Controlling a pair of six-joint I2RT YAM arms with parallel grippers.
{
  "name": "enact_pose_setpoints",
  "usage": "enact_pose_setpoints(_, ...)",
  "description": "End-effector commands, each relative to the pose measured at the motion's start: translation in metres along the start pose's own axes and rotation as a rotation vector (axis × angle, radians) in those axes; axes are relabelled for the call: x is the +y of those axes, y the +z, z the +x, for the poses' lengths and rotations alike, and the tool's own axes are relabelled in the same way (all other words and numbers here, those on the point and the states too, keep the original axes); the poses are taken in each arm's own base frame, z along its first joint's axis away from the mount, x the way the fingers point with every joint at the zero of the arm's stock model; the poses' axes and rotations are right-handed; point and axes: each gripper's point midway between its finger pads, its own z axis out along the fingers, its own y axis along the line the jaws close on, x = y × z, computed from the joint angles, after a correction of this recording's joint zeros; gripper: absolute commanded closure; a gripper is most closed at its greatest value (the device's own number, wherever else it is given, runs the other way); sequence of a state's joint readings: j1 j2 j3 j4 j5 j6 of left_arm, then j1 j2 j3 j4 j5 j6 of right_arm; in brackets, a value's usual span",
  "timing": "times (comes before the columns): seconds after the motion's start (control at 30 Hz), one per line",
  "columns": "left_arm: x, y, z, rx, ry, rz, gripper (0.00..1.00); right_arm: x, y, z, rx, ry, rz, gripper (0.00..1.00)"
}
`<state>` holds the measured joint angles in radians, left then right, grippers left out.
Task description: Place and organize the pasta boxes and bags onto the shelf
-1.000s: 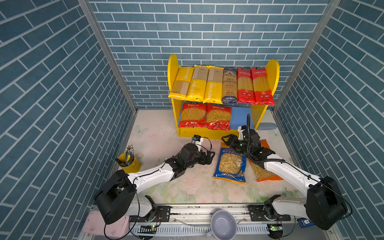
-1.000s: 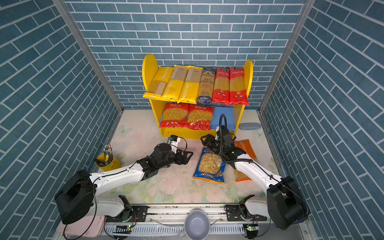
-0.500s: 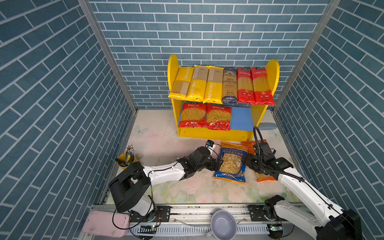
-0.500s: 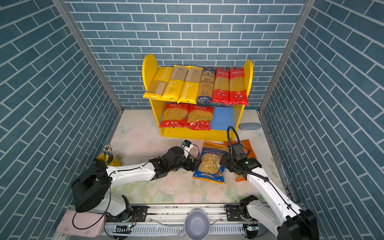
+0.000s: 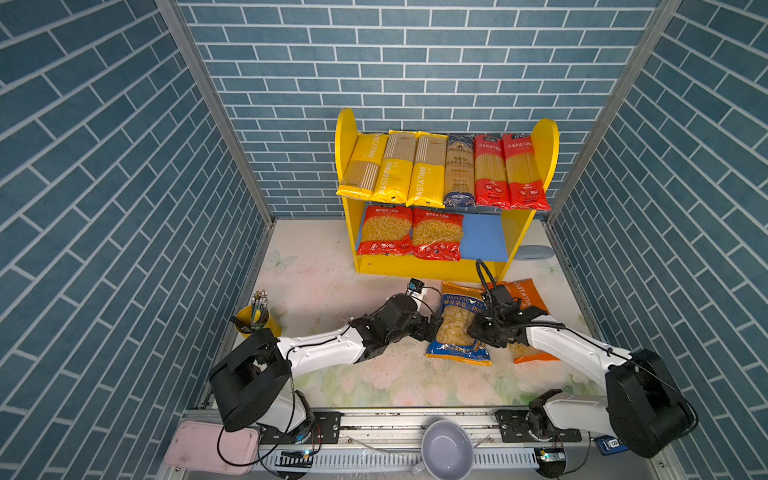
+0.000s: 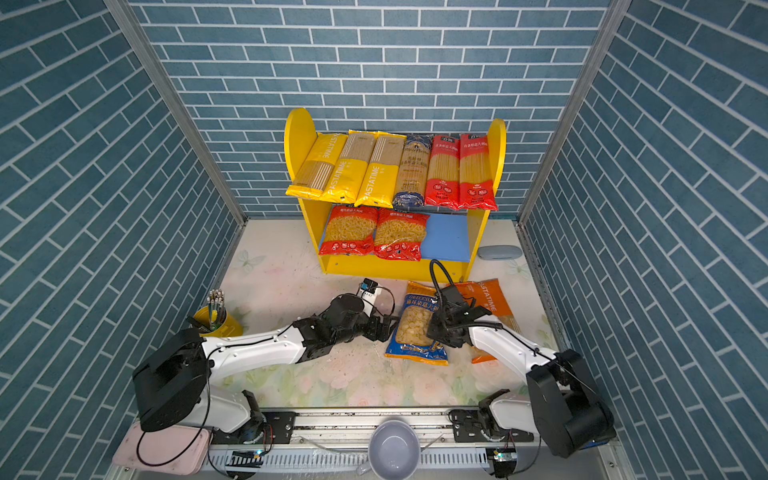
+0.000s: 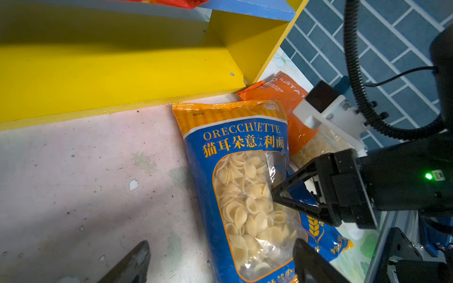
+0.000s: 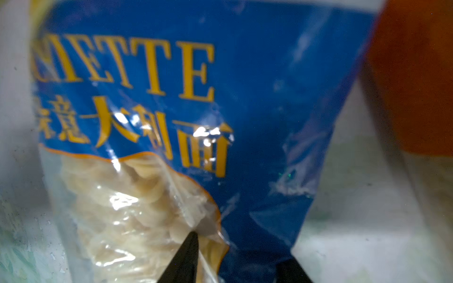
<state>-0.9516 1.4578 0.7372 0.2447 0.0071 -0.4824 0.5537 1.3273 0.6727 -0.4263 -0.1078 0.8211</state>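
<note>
A blue orecchiette pasta bag (image 5: 457,328) (image 6: 415,328) (image 7: 235,183) (image 8: 245,73) lies flat on the table in front of the shelf (image 5: 515,232) (image 6: 478,232) (image 7: 122,61). My right gripper (image 5: 473,332) (image 6: 432,332) (image 7: 273,193) (image 8: 242,264) is closing on its right edge. My left gripper (image 5: 434,326) (image 6: 388,326) (image 7: 220,267) stands open, straddling the bag's left edge. An orange pasta bag (image 5: 523,295) (image 6: 486,295) (image 7: 282,90) (image 8: 416,73) lies partly under the right arm. Several spaghetti packs fill the upper board. Two red bags sit left on the blue lower board (image 5: 484,237).
A yellow cup of pencils (image 5: 255,320) stands by the left wall. A grey case (image 5: 534,252) lies right of the shelf. At the front edge are a grey bowl (image 5: 446,449) and a pink pouch (image 5: 212,446). Brick walls close in on three sides.
My right gripper has come from the bag's far end to its right side and is closing on the edge. My left gripper has moved right to the bag's left edge, still open.
</note>
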Motion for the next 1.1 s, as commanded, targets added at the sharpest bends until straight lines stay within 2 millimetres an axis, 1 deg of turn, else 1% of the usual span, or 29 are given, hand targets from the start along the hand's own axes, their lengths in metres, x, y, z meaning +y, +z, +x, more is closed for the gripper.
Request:
enact_pose_setpoints(0.0,0.002,-0.009,-0.005,-0.038,0.007,-0.014,0.08,0.040,0.012,-0.002,0.006,-0.097,-0.056,0.62)
enact_pose_setpoints(0.13,0.002,-0.014,-0.008,-0.055,0.017,-0.017,0.08,0.084,0.029,0.000,0.022,-0.148,-0.113,0.63)
enact_pose_setpoints(0.23,0.002,-0.017,-0.011,-0.061,0.026,-0.018,0.08,0.118,0.041,0.005,0.048,-0.195,-0.155,0.63)
enact_pose_setpoints(0.3,0.002,-0.018,-0.013,-0.071,0.025,-0.020,0.08,0.135,0.047,0.009,0.070,-0.219,-0.180,0.63)
enact_pose_setpoints(0.33,0.006,-0.018,-0.006,-0.056,0.029,-0.031,0.08,0.141,0.049,0.011,0.082,-0.222,-0.199,0.62)
enact_pose_setpoints(0.4,0.008,-0.019,-0.005,-0.055,0.031,-0.037,0.08,0.150,0.046,0.012,0.086,-0.215,-0.252,0.60)
enact_pose_setpoints(0.5,0.008,-0.020,-0.005,-0.061,0.033,-0.036,0.08,0.151,0.033,0.006,0.063,-0.207,-0.288,0.55)
enact_pose_setpoints(0.57,0.007,-0.020,-0.005,-0.063,0.037,-0.031,0.08,0.145,0.022,0.001,0.046,-0.194,-0.298,0.52)
enact_pose_setpoints(0.67,0.003,-0.018,-0.009,-0.072,0.044,-0.014,0.08,0.124,0.006,-0.004,0.025,-0.166,-0.286,0.49)
enact_pose_setpoints(0.77,-0.003,-0.017,-0.012,-0.082,0.052,0.013,0.08,0.091,-0.010,-0.007,0.006,-0.146,-0.222,0.49)
enact_pose_setpoints(0.83,-0.007,-0.015,-0.013,-0.082,0.058,0.032,0.08,0.064,-0.022,-0.009,-0.010,-0.124,-0.175,0.49)
enact_pose_setpoints(0.9,-0.010,-0.011,-0.009,-0.067,0.066,0.043,0.08,0.039,-0.033,-0.013,-0.034,-0.097,-0.127,0.48)
enact_pose_setpoints(0.93,-0.010,-0.009,-0.006,-0.055,0.071,0.047,0.08,0.027,-0.039,-0.016,-0.050,-0.084,-0.105,0.48)
enact_pose_setpoints(1.0,-0.019,-0.005,-0.010,-0.053,0.086,0.064,0.08,0.005,-0.050,-0.022,-0.079,-0.062,-0.057,0.48)
enact_pose_setpoints(1.07,-0.026,0.000,-0.007,-0.033,0.105,0.074,0.08,-0.012,-0.060,-0.030,-0.116,-0.037,-0.024,0.48)
